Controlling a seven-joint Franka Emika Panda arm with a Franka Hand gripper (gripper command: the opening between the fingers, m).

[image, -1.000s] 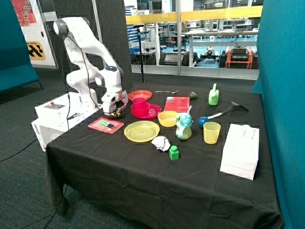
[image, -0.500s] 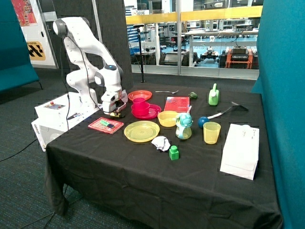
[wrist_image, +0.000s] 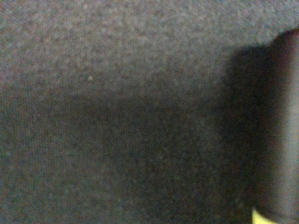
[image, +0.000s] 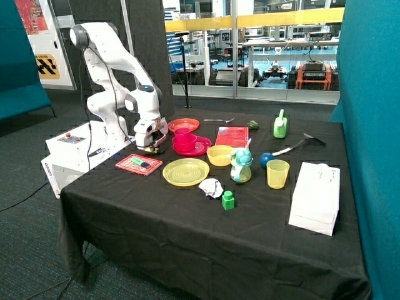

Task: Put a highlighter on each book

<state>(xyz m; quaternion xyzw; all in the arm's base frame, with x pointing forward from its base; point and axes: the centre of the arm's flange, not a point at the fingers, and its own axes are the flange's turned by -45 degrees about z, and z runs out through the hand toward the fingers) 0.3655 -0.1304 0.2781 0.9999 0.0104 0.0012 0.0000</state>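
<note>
Since the earlier pictures, the tool (image: 151, 147) has been kept a little off the black cloth of the table (image: 156, 219); nothing has been moved.

It is hung low over the cloth between the near book (image: 138, 164) and the pink plate (image: 191, 147). A dark thing with a yellow end is seen at its tip, and in the wrist view a dark round thing (wrist_image: 280, 135) with a yellow bit is shown close over the cloth. Whether this is gripped cannot be told, and how wide the tool is spread cannot be told either.

The near book is laid flat by the table's edge, and a green and dark pen (image: 140, 162) is seen lying on it. The far book (image: 232, 135) is laid flat behind the yellow bowl (image: 219, 155), with nothing seen on its cover.

Many things are crowded between the two books. A pink cup (image: 184, 135) is stood on the pink plate, with an orange plate (image: 183, 124) behind it. A big yellow plate (image: 185, 172) is placed just beside the near book. Near it are a white crumpled paper (image: 211, 187), a green block (image: 228, 200), a small cup with a blue lid (image: 241, 165), a blue ball (image: 266, 159) and a yellow cup (image: 277, 174). A white paper bag (image: 315, 197) is laid near the right side.

No writing on the books can be read.
</note>
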